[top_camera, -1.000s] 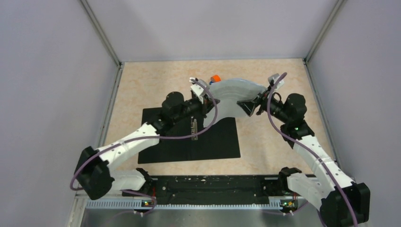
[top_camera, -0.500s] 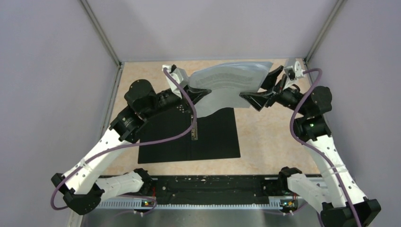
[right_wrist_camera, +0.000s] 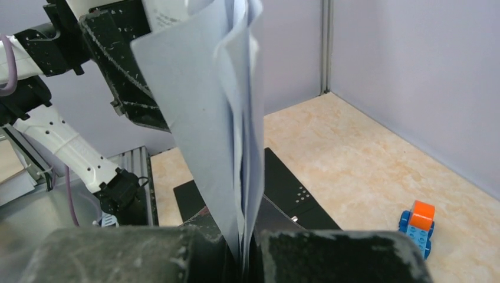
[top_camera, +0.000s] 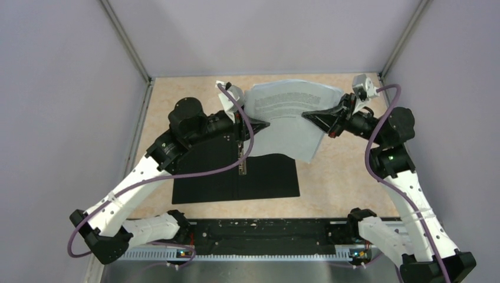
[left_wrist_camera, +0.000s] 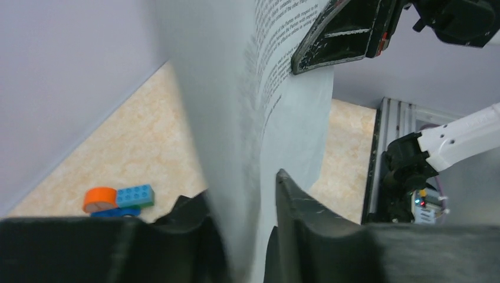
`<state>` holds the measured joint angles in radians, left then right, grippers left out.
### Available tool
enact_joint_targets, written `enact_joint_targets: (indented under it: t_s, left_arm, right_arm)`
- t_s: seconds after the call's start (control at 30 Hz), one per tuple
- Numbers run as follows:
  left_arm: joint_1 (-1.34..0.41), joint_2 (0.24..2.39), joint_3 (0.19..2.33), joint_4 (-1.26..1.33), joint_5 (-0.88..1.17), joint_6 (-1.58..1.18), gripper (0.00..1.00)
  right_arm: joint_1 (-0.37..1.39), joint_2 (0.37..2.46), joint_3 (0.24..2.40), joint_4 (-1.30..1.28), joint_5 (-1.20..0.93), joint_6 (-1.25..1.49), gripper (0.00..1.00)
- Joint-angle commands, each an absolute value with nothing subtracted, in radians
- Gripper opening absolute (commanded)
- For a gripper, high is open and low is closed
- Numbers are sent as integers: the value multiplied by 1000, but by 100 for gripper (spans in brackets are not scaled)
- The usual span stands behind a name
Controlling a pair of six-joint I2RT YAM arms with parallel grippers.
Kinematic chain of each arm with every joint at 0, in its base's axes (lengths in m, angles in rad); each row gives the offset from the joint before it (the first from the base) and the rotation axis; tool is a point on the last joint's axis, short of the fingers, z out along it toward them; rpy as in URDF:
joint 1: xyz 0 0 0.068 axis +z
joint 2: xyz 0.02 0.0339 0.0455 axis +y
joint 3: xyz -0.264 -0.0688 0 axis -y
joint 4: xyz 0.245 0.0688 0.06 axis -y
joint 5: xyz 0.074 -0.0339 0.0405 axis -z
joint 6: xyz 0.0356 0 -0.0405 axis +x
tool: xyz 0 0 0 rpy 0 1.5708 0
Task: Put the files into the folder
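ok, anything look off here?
The printed sheets hang in the air pinched by the right end effector and loose between the left end effector's open fingers, bowed and fanned apart rather than squared. The open folder lies flat below. A toy truck sits nearby.

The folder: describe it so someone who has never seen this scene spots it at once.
On the beige table, look at the middle, toward the near edge. The folder lies flat and open there, its far edge partly hidden by the raised files. Unlike the white files, it is black, with a metal clip strip down its centre.
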<state>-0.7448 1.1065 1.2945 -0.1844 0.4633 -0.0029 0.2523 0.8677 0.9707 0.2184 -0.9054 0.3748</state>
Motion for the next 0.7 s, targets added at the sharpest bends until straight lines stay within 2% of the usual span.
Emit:
enact_joint_targets:
  t_s: [0.0, 0.07, 0.13, 0.37, 0.67]
  left_arm:
    - [-740, 1039, 1181, -19, 410, -8, 49]
    - [-736, 1044, 1141, 37, 391, -8, 64]
    - [-729, 1061, 1110, 84, 365, -8, 69]
    - [-682, 1097, 957, 340, 304, -35, 69]
    - [-620, 1243, 824, 646, 311, 5, 68]
  right_arm:
    - [262, 851, 1000, 223, -887, 326, 0]
    - [262, 849, 967, 258, -866, 313, 0]
    - [262, 842, 913, 320, -844, 310, 0]
    - [261, 848, 698, 586, -808, 245, 0]
    - [261, 982, 512, 972, -827, 190, 0]
